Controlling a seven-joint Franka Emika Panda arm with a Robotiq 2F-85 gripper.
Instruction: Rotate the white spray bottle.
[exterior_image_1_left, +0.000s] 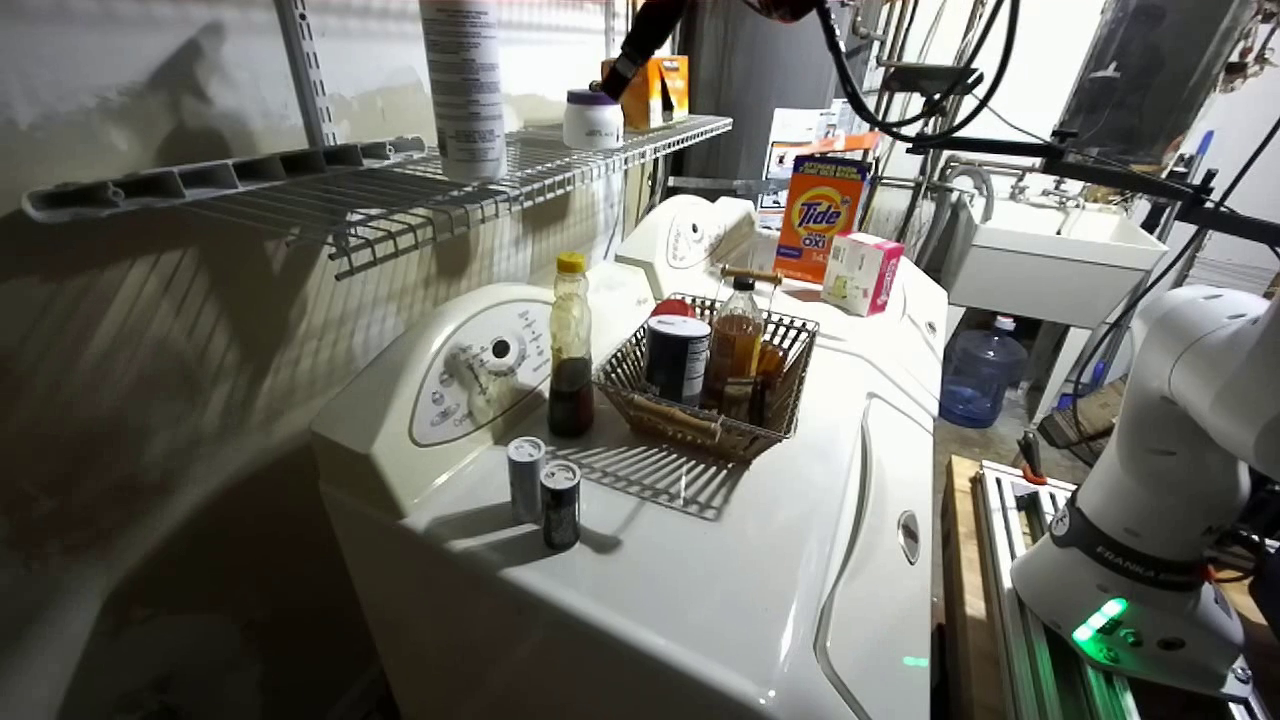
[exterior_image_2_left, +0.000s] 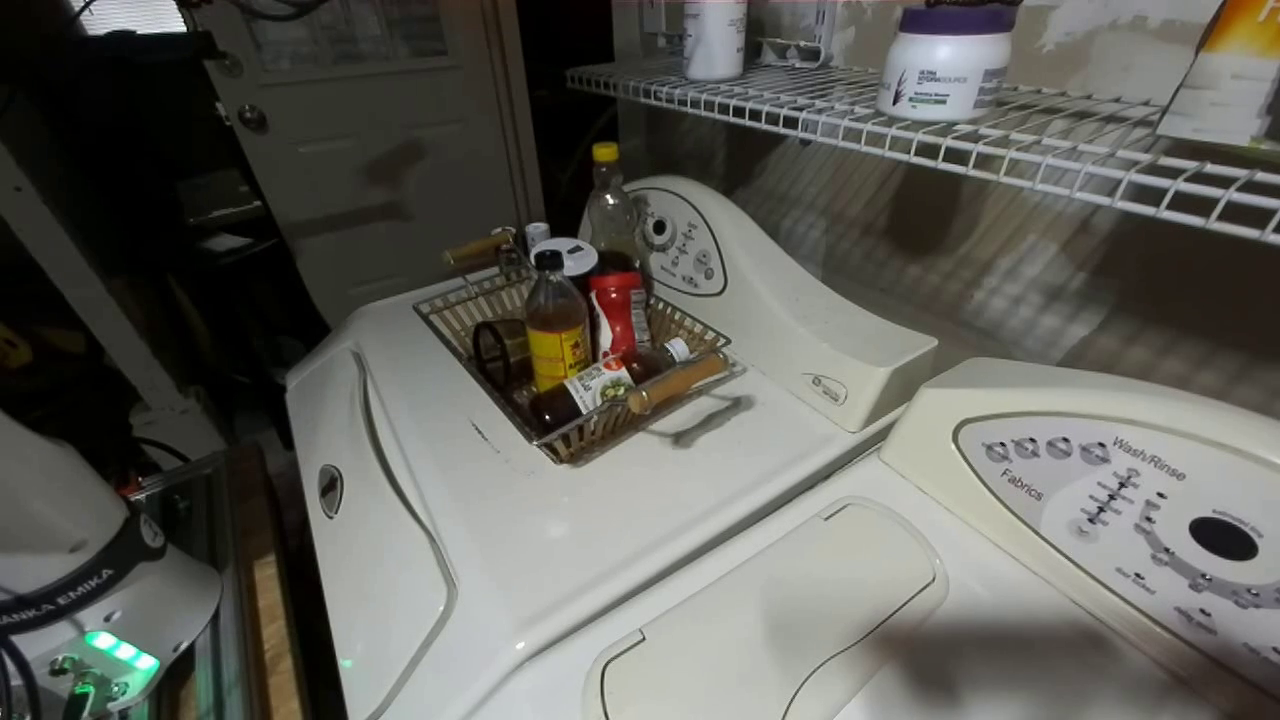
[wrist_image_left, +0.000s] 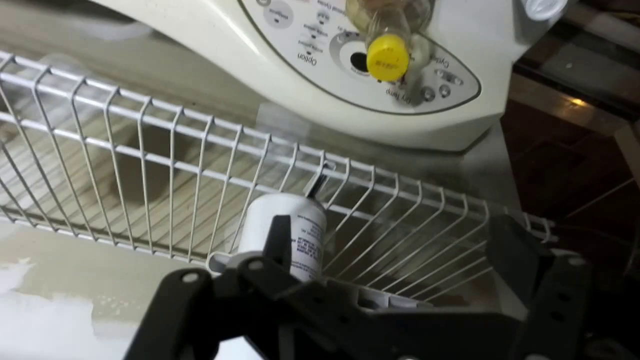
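The white spray bottle (exterior_image_1_left: 465, 95) is a tall white cylinder with small dark print. It stands upright on the wire shelf; its top is cut off in both exterior views, and its lower part shows in an exterior view (exterior_image_2_left: 715, 42). In the wrist view the bottle (wrist_image_left: 300, 220) is at middle left, and its other end is hidden behind the gripper. My gripper (wrist_image_left: 393, 227) is wide open with nothing between its fingers. The left finger overlaps the bottle in the picture; I cannot tell whether they touch. The right finger is well off to the right.
The wire shelf (wrist_image_left: 225, 175) runs along the wall, with a long grey slotted piece (exterior_image_1_left: 230, 180) behind the bottle. A purple-lidded white jar (exterior_image_2_left: 945, 75) and an orange box (exterior_image_1_left: 668, 90) share the shelf. Below, a yellow-capped bottle (exterior_image_1_left: 571, 340) and a basket (exterior_image_1_left: 745, 440) stand on the dryer.
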